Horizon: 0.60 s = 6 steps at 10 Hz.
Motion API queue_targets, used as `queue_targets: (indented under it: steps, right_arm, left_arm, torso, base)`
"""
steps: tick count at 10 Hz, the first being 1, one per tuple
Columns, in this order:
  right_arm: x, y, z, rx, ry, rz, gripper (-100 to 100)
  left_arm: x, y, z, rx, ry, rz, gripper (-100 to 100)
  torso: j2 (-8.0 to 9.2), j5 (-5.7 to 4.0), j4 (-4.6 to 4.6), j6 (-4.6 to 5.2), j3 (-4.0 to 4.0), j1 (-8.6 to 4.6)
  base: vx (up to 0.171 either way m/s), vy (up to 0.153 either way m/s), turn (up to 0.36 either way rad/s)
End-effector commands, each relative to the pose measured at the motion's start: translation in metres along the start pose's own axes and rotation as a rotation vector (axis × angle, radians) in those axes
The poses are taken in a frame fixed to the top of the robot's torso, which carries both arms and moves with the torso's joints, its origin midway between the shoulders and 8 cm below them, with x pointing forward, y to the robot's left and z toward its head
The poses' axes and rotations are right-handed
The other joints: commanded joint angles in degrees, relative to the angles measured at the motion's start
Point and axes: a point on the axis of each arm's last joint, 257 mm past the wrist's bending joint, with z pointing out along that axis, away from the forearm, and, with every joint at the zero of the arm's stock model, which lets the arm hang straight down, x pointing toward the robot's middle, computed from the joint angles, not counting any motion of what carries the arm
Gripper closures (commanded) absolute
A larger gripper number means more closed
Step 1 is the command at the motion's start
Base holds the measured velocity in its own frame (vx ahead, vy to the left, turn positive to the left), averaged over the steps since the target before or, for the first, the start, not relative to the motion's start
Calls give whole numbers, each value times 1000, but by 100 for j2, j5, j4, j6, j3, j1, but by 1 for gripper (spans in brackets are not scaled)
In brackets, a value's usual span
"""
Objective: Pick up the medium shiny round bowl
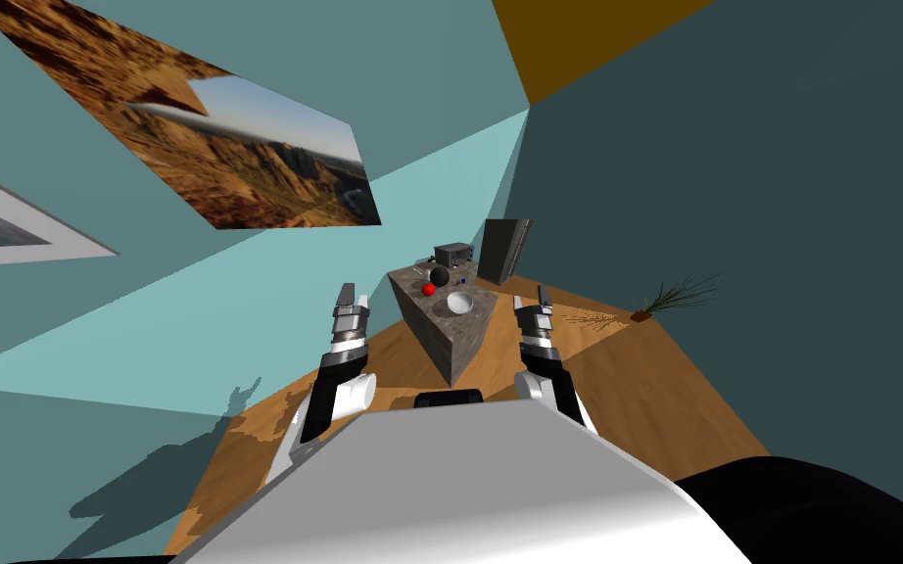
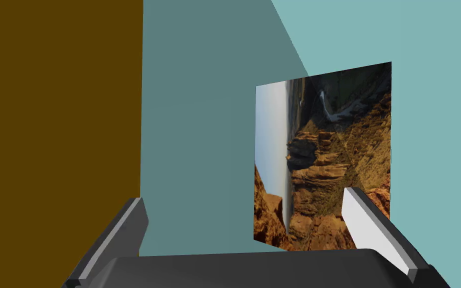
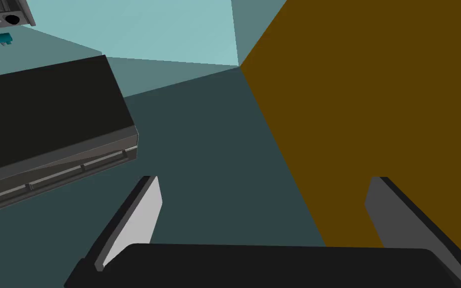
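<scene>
Nearest, both arms are held up above the wooden floor (image 1: 636,392), one on each side of the near end of a grey, stone-patterned bench (image 1: 451,345). The left gripper (image 1: 354,295) is held to the left of the bench, and its fingers (image 2: 124,227) are spread apart with nothing between them. The right gripper (image 1: 529,298) is held just right of the bench, and its fingers (image 3: 144,210) are likewise parted and empty. On the bench top, at its near right part, the pale round bowl (image 1: 460,303) is seen upright and untouched, slightly farther off than the two grippers. Beyond it, to the left, a red ball (image 1: 429,290) and a black sphere (image 1: 440,277) are set, and a dark boxy appliance (image 1: 453,256) is placed at the far end. Farther right, a tall dark cabinet (image 1: 504,251) is seen by the wall.
</scene>
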Motion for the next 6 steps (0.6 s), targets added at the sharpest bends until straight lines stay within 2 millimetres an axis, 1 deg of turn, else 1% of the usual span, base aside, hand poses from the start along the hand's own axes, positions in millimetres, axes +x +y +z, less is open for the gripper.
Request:
queue_targets:
  steps: [1, 2, 4, 5, 6]
  right_arm:
    - [6, -4, -3, 13, 36, -10, -100]
    - [11, -9, -6, 26, 65, -16, -100]
    - [22, -25, -16, 65, 120, -23, -100]
    - [23, -25, -16, 67, 133, -29, -100]
    - [29, -36, -24, 94, 168, -36, -100]
  left_arm:
    - [0, 0, 0, 0, 0, 0, 0]
    - [0, 0, 0, 0, 0, 0, 0]
    - [0, 0, 0, 0, 0, 0, 0]
    - [0, 0, 0, 0, 0, 0, 0]
    - [0, 0, 0, 0, 0, 0, 0]
  torso:
    - [0, 0, 0, 0, 0, 0]
    - [5, -2, 1, 0, 3, -12]
    - [23, -8, 5, 0, 13, -34]
    - [29, -9, 6, 1, 17, -42]
    - [22, -8, 5, 1, 13, -32]
  base:
    - [-17, -33, -6]
    - [-39, -67, -2]
    - [-75, -96, -1]
    - [-46, -73, 5]
    - [-33, -79, -4]
